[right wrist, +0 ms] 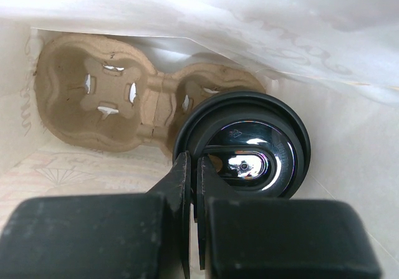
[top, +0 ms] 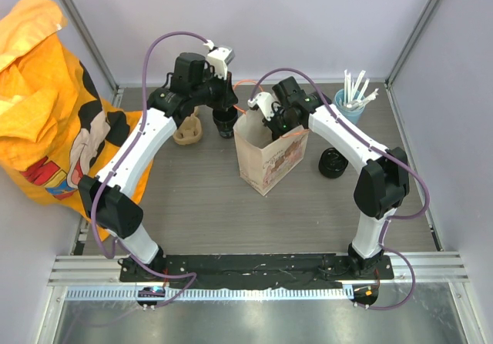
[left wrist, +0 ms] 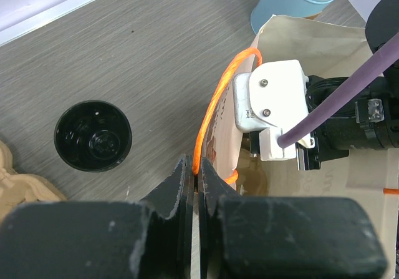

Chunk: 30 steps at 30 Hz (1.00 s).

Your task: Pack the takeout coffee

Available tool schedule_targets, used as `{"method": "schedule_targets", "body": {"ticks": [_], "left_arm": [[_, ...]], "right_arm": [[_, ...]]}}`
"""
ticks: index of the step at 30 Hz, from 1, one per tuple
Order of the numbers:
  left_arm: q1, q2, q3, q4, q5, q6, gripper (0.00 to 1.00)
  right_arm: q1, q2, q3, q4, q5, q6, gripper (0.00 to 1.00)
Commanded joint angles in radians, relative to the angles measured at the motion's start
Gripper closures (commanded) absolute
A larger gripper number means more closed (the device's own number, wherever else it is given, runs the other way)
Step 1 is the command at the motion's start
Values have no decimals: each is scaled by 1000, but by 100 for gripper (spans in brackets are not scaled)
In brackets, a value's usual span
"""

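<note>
A takeout coffee (right wrist: 252,146), a black cup with a glossy black lid, hangs inside the paper bag (top: 266,163). My right gripper (right wrist: 194,166) is shut on the near rim of its lid. The cup is over the right cell of a brown pulp carrier (right wrist: 100,98) on the bag's floor; I cannot tell whether it is seated. In the top view the right gripper (top: 283,131) reaches down into the bag's mouth. My left gripper (left wrist: 197,170) is shut on the bag's orange cord handle (left wrist: 215,98) at the bag's left rim, seen from above as the left gripper (top: 233,101).
Another black cup (top: 223,122) stands on the table left of the bag, also seen as the black cup (left wrist: 93,135). A third black cup (top: 333,162) stands right of the bag. A second pulp carrier (top: 189,131), a light-blue cup of straws (top: 350,105) and a yellow cloth bag (top: 46,113) are around.
</note>
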Motion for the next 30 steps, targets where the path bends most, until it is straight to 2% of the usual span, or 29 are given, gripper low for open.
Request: {"method": "schedule_targets", "body": {"ticks": [1, 20, 30], "left_arm": [[6, -46, 4, 34, 13, 0, 100], [7, -55, -2, 34, 14, -2, 99], [5, -54, -1, 36, 16, -4, 98]], "right_arm": [[-9, -19, -2, 0, 17, 7, 99], [-10, -27, 1, 3, 29, 14, 98], [-9, -27, -1, 4, 28, 15, 89]]}}
